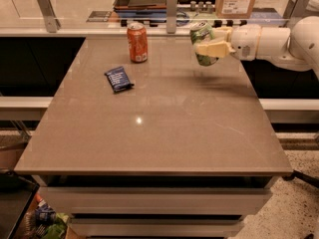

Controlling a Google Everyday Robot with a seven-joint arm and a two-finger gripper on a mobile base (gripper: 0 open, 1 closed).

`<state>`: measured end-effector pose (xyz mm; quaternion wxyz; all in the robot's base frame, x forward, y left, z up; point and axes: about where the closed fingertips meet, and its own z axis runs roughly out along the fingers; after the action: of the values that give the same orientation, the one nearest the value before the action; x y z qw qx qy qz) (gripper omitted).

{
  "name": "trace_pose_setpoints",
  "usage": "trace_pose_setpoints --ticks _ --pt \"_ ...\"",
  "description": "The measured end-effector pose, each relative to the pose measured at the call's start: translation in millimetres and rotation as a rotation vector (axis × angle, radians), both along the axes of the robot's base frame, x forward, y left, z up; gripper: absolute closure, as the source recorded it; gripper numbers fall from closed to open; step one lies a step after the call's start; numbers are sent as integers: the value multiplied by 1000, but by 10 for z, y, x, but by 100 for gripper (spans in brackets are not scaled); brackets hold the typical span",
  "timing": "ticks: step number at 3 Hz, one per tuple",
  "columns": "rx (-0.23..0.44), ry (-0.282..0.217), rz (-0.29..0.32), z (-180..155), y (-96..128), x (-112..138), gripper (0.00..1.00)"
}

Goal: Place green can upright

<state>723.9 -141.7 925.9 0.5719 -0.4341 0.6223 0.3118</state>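
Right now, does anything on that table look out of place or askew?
Only the green can: the end effector grips it over the far right corner of the table, leaning slightly and apparently clear of the surface. The orange-red can stands upright, the dark blue packet lies flat, and nothing is spilled.

The robot's arm (271, 41) is glossy white, built of smooth rounded cylindrical segments joined at narrow dark seams, swelling to a bulbous joint at the frame's right edge. The gripper (207, 41), upper right in the view, has pale cream, blunt fingers (214, 49).
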Motion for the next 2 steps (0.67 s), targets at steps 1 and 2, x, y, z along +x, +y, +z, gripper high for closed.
trace_pose_setpoints --ticks 1,2 --pt "35 42 -11 -37 -19 92 100" --pt "60 73 -20 -90 -50 173 100"
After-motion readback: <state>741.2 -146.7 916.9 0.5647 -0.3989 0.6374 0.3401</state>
